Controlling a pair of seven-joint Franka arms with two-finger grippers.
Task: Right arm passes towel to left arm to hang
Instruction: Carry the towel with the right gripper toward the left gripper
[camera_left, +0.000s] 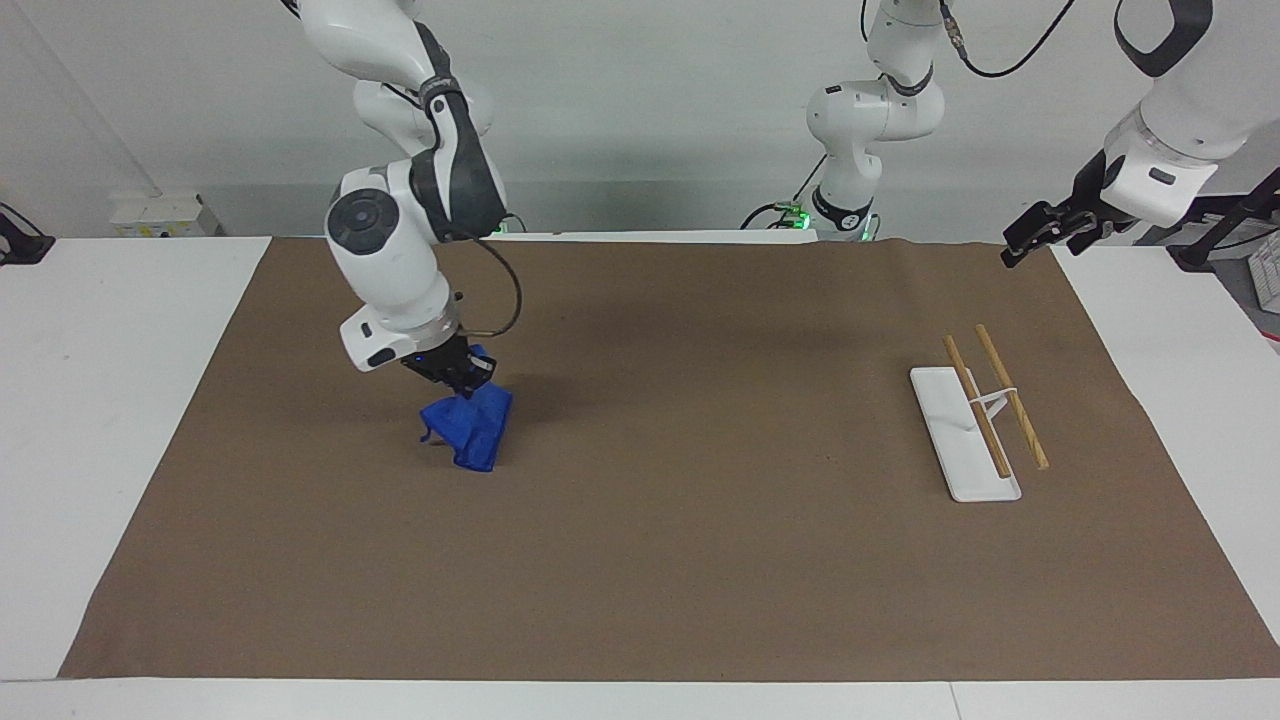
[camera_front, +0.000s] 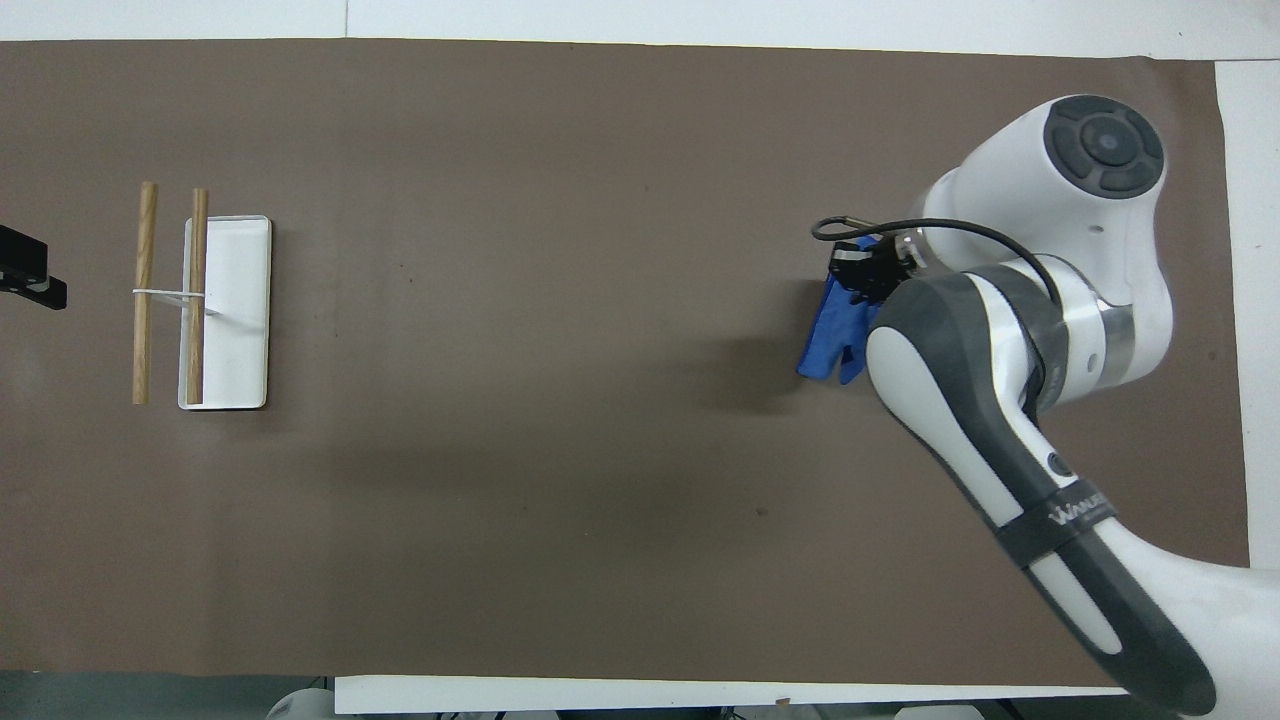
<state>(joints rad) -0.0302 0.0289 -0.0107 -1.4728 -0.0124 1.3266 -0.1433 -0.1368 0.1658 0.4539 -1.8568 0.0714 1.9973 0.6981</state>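
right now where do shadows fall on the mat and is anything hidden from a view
Facing view: a soft shadow lies on the brown mat beside the hanging towel. Overhead view: a dark patch beside the towel, a fainter one nearer the robots; the right arm covers part of the towel.

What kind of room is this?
Probably a robotics lab: two white arms mounted at a table, a brown mat, and just a blue towel and small rack.
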